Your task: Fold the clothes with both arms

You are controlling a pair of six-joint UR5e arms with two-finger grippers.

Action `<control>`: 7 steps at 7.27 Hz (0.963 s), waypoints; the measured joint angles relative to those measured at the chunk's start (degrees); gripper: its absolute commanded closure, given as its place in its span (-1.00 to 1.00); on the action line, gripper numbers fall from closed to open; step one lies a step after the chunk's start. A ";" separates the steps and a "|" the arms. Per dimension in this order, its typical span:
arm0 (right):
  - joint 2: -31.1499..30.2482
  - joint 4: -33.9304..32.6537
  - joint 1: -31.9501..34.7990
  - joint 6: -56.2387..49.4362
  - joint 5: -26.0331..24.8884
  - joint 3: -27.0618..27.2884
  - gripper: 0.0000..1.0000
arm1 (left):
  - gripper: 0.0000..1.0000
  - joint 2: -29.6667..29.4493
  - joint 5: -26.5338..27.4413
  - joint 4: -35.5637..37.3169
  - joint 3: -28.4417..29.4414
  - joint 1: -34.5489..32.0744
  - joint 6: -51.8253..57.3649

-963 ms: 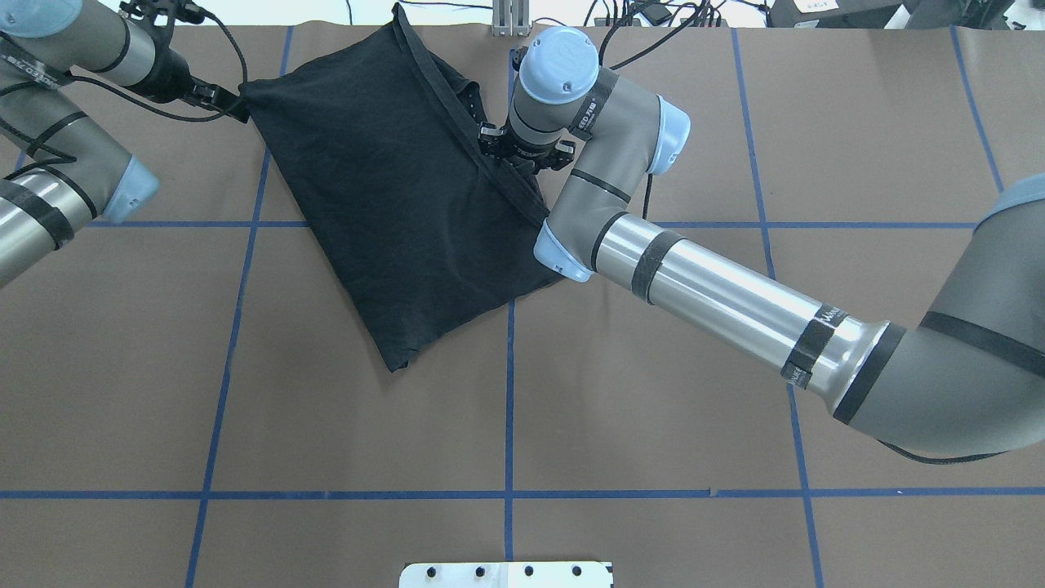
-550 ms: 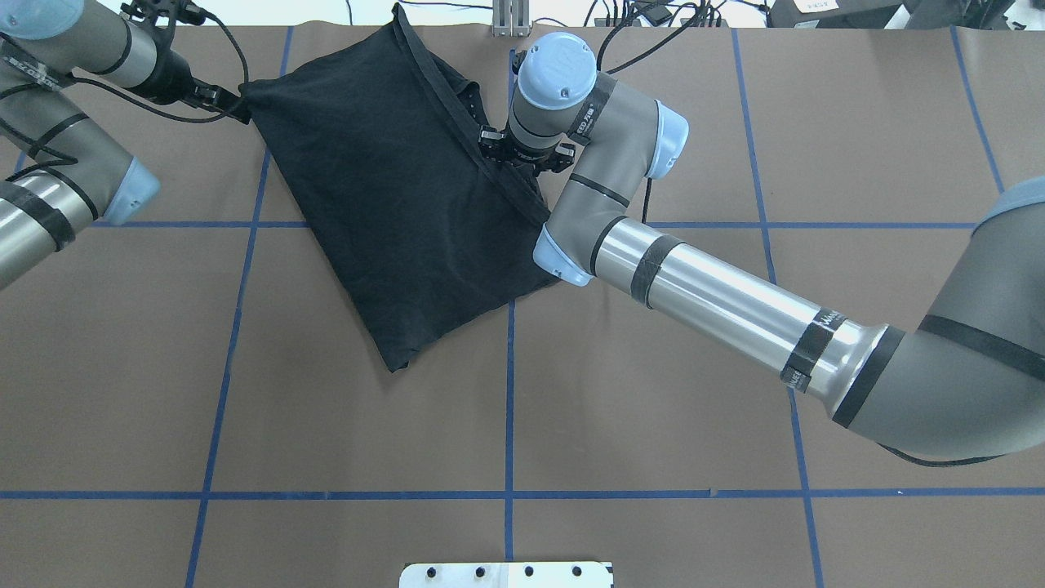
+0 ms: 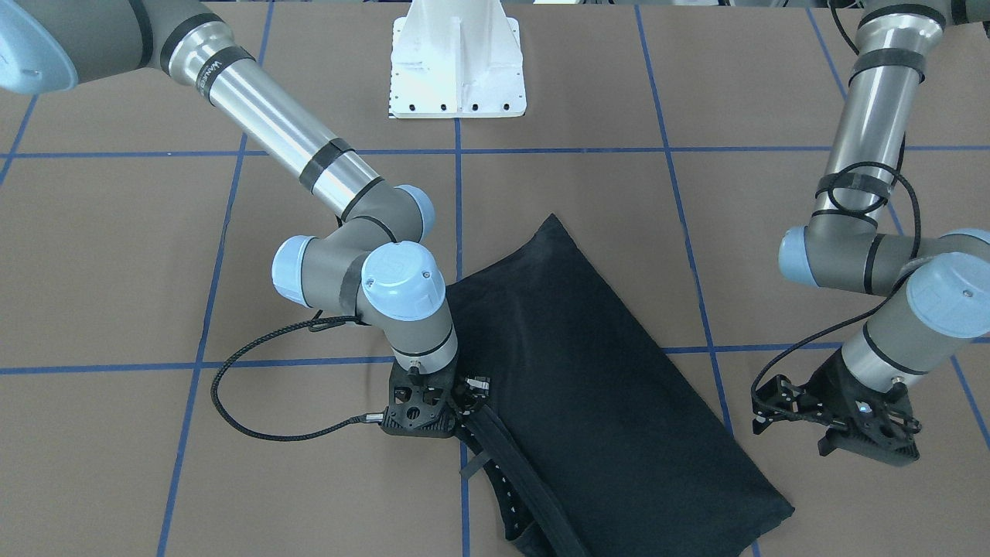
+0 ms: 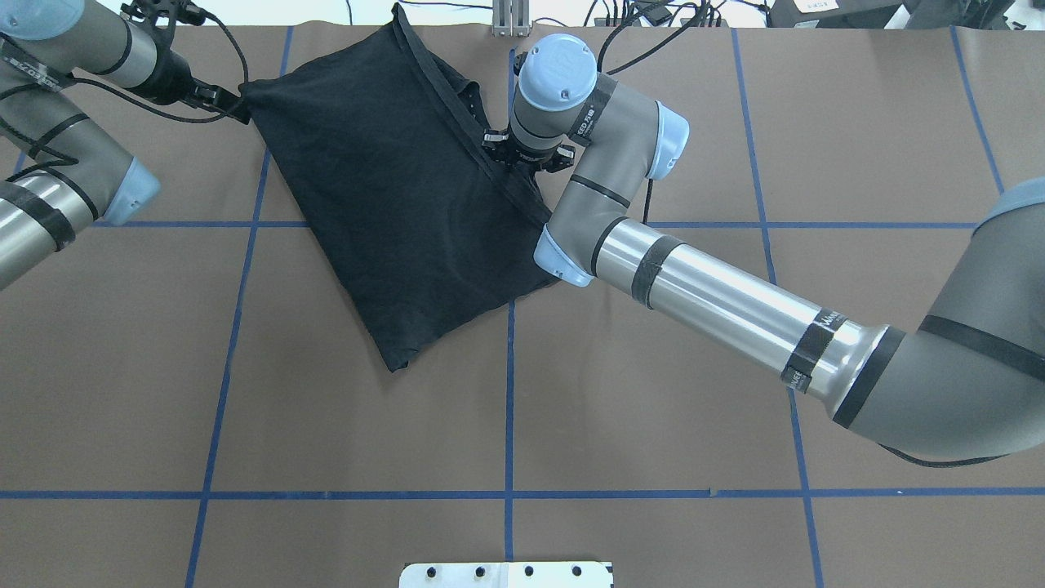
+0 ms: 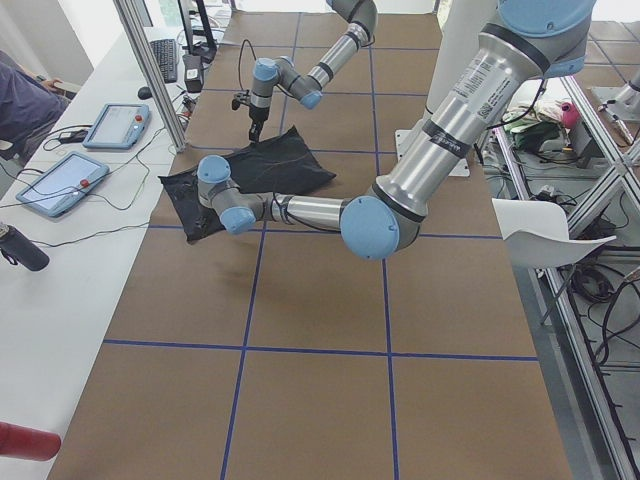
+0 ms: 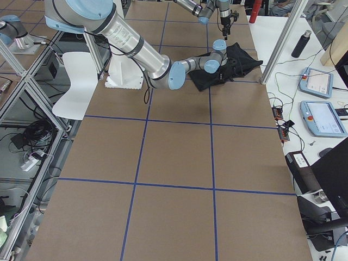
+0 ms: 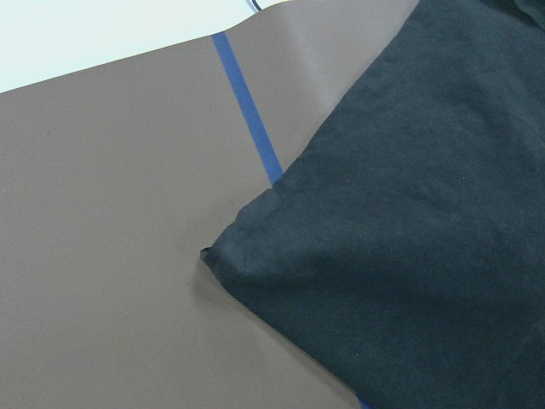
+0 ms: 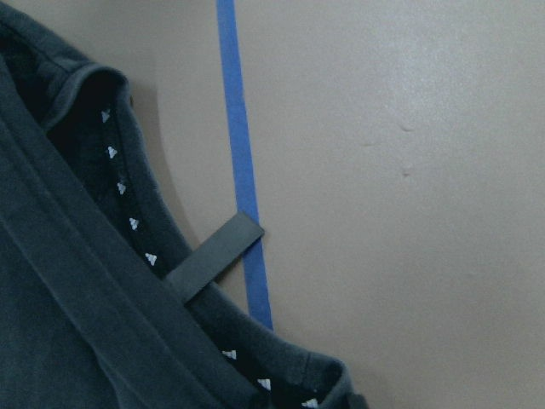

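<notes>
I cannot read right gripper (image 4: 522,159) jaws: own wrist covers them, top centre of overhead view. Left gripper (image 4: 219,99) too small at upper left, closure unclear. T-shirt (image 3: 603,394) cut off by lower edge, front-facing view.

Silver-grey right arm (image 4: 718,302) and left arm (image 4: 73,159), light-blue caps (image 4: 558,72) (black cables (image 3: 217,387))

The table (image 4: 326,425) has a brown covering divided into rectangles by blue tape lines (image 4: 509,408). A white bench (image 5: 60,270) carrying two teach pendants (image 5: 52,186) adjoins one long edge. A white chair (image 5: 545,235) stands on the opposite side.
</notes>
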 measured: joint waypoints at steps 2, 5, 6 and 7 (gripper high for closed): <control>0.04 0.09 0.14 -0.07 0.41 0.16 1.00 | -1.00 0.00 0.00 0.00 0.05 0.04 -0.16; -2.48 -0.57 -0.18 0.58 1.81 5.84 1.00 | -1.00 0.00 0.01 -0.07 0.06 0.05 -0.66; -5.50 -3.26 -0.73 0.81 1.91 11.92 1.00 | -1.00 0.00 0.01 -0.08 0.06 0.06 -0.69; -9.48 -8.03 -1.65 0.90 1.94 20.30 1.00 | -1.00 0.00 0.01 -0.09 0.05 0.06 -0.74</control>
